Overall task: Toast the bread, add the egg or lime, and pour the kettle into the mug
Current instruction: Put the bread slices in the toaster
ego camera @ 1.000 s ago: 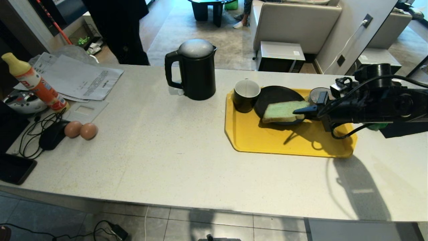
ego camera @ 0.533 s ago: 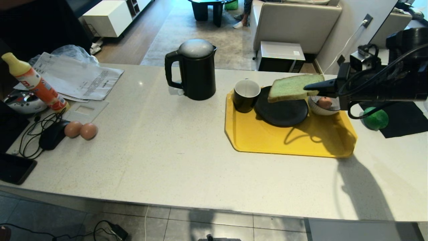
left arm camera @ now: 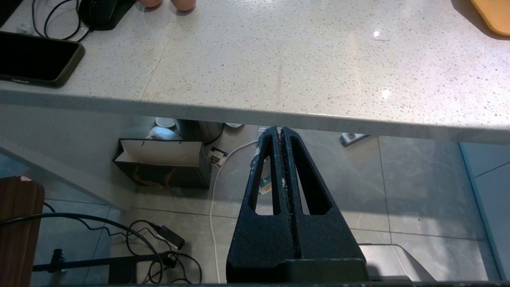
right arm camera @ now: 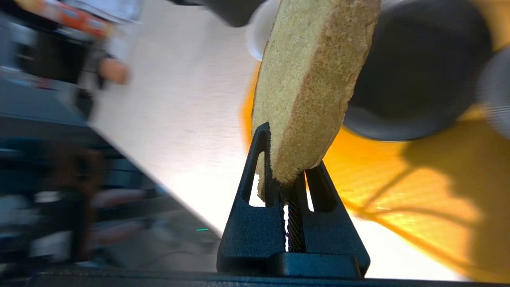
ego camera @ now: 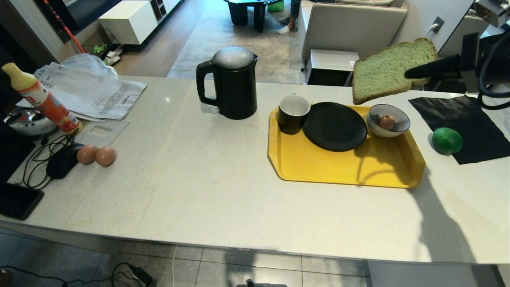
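Observation:
My right gripper (ego camera: 410, 73) is shut on one edge of the pale green bread (ego camera: 388, 69). It holds the slice tilted in the air, high above the back right corner of the yellow tray (ego camera: 342, 171). In the right wrist view the bread (right arm camera: 310, 79) stands out from between the fingers of the right gripper (right arm camera: 286, 153). On the tray sit the black mug (ego camera: 293, 113), a bare black plate (ego camera: 334, 125) and a striped bowl (ego camera: 398, 126) with an egg (ego camera: 387, 121) in it. The lime (ego camera: 447, 140) lies right of the tray. The black kettle (ego camera: 235, 85) stands left of the mug. My left gripper (left arm camera: 279, 131) is shut and holds nothing, above and in front of the counter's front edge.
Two eggs (ego camera: 97, 155) lie at the counter's left, beside a mouse with its cable (ego camera: 61, 159). A phone (ego camera: 18, 199), a squeeze bottle (ego camera: 40, 99) and papers (ego camera: 95, 93) are also there. A black cloth (ego camera: 462, 119) lies behind the lime.
My right gripper has lifted the bread off the black plate, up and to the right, and the slice has tilted. The person behind the counter has left the view.

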